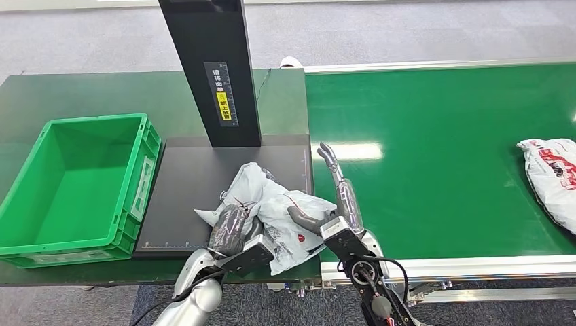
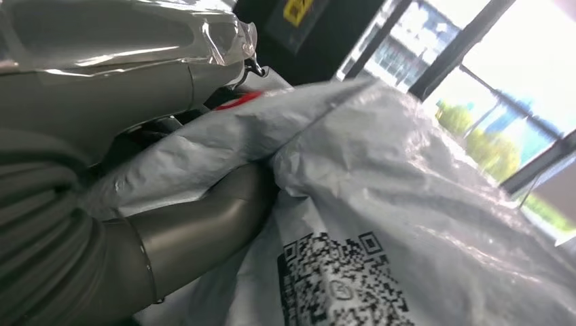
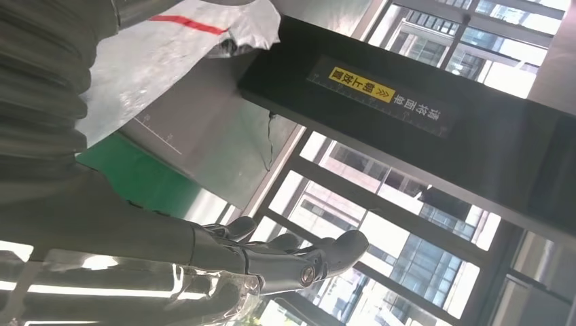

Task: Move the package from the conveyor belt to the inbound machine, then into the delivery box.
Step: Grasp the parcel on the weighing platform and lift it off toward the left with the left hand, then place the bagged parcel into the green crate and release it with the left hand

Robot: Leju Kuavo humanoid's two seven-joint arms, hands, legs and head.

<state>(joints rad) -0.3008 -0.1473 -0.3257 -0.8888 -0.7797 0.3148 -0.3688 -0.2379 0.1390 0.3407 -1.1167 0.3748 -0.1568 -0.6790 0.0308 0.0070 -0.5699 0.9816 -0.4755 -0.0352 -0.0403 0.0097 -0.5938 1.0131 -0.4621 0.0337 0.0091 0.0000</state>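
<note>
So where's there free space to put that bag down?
The green crate holds nothing. The dark scanner plate is bare between the crate and the grey package. The conveyor belt is open up to a second package. Crowded: the plate's front corner, where both hands meet the package.

A second white package with red print (image 1: 551, 178) lies at the green belt's far right edge.

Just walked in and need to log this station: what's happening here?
A humanoid robot is handling a grey package held above the inbound machine's black platform. Its left hand grips the package; its right hand is beside it, fingers extended. The green delivery box holds nothing. Another package lies on the conveyor belt.
</note>
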